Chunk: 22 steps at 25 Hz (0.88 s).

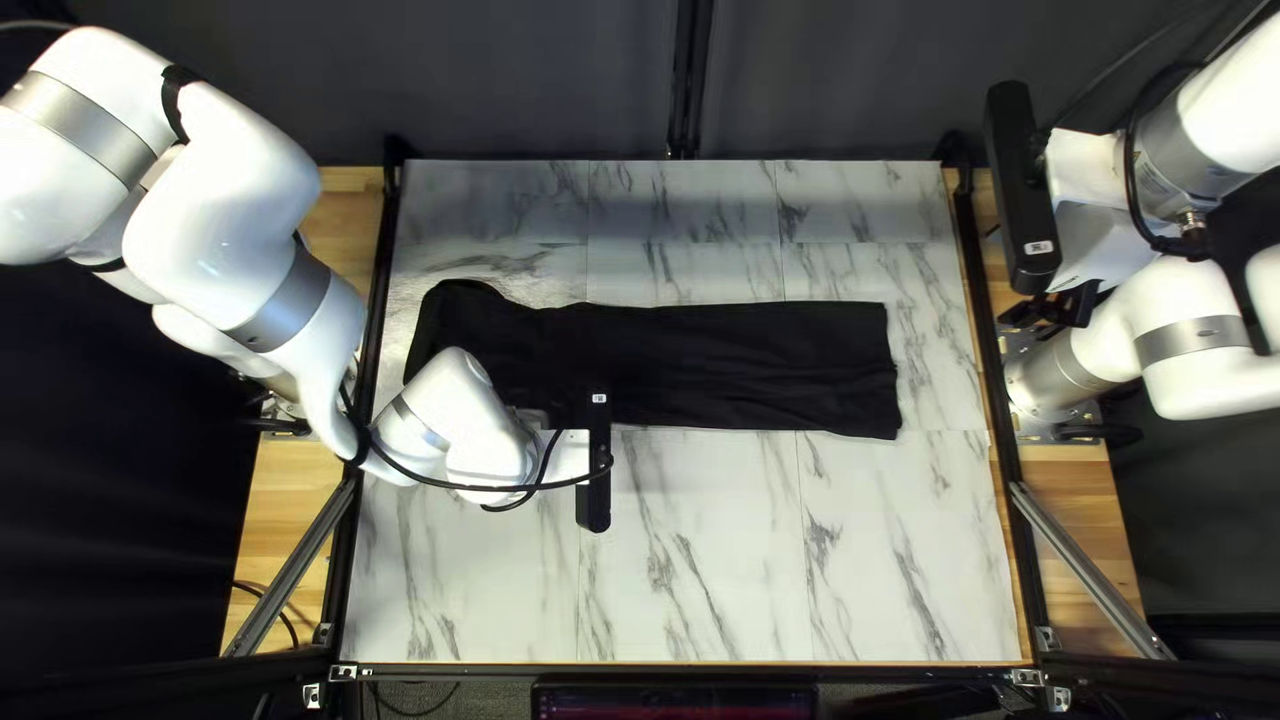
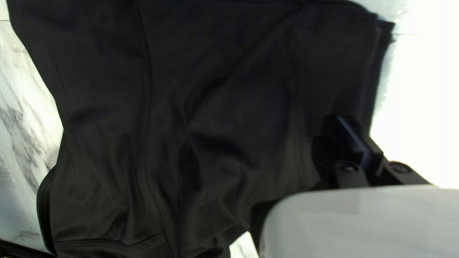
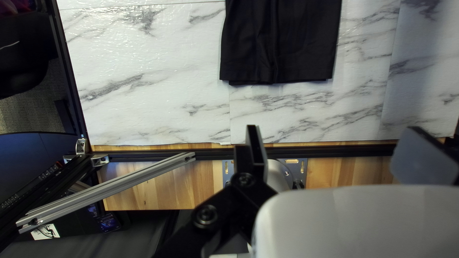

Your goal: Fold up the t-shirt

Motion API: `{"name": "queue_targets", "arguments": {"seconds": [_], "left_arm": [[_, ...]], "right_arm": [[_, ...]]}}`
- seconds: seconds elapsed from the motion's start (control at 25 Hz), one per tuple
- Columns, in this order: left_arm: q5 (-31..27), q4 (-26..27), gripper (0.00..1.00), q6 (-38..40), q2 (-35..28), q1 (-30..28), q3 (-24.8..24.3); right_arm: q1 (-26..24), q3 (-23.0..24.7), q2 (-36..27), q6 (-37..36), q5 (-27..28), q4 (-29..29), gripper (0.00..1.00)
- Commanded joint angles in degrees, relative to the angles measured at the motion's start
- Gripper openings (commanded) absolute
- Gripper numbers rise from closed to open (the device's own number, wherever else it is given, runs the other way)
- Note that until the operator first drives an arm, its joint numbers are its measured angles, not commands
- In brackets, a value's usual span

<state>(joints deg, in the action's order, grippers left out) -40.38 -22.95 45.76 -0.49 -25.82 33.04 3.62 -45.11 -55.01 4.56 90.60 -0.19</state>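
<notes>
Black cloth t-shirt (image 1: pixel 747 367), laid out in a long, narrow strip, crosses the marble-patterned white and grey tabletop (image 1: pixel 694 574) from side to side. Its squared end is toward the right of the top left view; its other end bulges toward the dark curtain (image 1: pixel 507 80) and is partly behind the white left arm (image 1: pixel 460 414). My left claw (image 1: pixel 571 458) is at the shirt's near side in that view. In the left wrist view, the left claw (image 2: pixel 354 138) is narrow, its 2 black fingers together over the dark, creased cloth. My right claw (image 1: pixel 1054 310) is raised at the tabletop's right edge, well apart from the shirt. Its own wrist view shows it wide, 2 fingers spread above the pale wooden strip (image 3: pixel 167 186), near a slanting silver metal bar (image 3: pixel 110 188).
</notes>
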Motion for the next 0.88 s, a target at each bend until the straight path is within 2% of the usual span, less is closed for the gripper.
{"name": "queue_targets", "arguments": {"seconds": [0.04, 0.08, 0.12, 0.4, 0.8, 0.88], "left_arm": [[0.2, -0.1, 0.64, 0.5, 0.1, -0.2, 0.3], [0.6, -0.2, 0.95, 0.5, 0.3, 0.0, 0.3], [1.1, -0.4, 1.0, 0.6, 0.7, 0.2, 0.4], [1.2, -0.7, 1.0, 1.8, 1.8, 0.3, 1.5], [1.0, -1.3, 0.79, 3.6, 2.3, 0.5, 1.7], [1.3, -1.8, 0.79, 4.2, 2.5, 0.6, 1.5]], "right_arm": [[0.0, 0.0, 0.0, 0.0, 0.0, 0.0, 1.0], [0.0, 0.0, 0.0, 0.0, 0.0, 0.0, 1.0], [0.0, 0.0, 0.0, 0.0, 0.0, 0.0, 1.0], [0.0, 0.0, 0.0, 0.0, 0.0, 0.0, 1.0], [0.0, 0.0, 0.0, 0.0, 0.0, 0.0, 1.0], [0.0, 0.0, 0.0, 0.0, 0.0, 0.0, 1.0]]}}
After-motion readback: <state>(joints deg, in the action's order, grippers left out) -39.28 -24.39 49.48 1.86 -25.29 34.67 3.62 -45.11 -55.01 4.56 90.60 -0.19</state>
